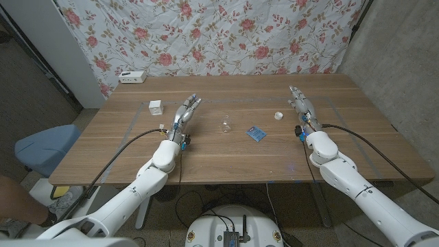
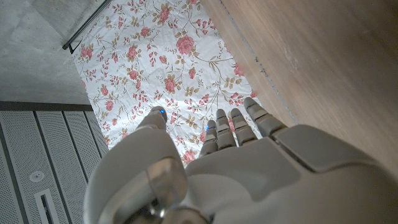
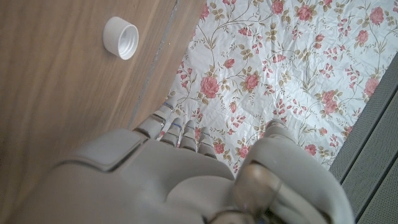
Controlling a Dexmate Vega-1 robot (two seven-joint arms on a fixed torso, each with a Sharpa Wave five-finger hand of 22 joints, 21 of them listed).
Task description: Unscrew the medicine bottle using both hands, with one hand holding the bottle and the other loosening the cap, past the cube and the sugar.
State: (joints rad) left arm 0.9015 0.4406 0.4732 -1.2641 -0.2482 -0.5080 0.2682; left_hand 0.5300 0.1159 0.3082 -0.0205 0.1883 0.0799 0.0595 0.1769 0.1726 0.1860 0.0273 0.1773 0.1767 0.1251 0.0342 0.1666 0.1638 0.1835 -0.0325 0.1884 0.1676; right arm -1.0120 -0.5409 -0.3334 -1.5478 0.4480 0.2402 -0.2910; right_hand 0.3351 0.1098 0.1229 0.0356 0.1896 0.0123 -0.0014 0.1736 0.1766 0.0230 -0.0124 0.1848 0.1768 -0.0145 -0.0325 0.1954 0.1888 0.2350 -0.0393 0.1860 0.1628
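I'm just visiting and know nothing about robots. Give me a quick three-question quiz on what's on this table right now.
1. True or false: the white cap lies apart from the clear bottle.
2. Which hand is nearer the cap? A) left hand B) right hand
3. Fill in: the white cube lies on the robot's ___ side of the table.

Key: 1 true; 2 B; 3 left.

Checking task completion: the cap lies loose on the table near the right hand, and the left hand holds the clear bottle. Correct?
Not quite. The cap does lie loose near the right hand, but the left hand holds nothing; the head view shows the bottle standing alone mid-table.
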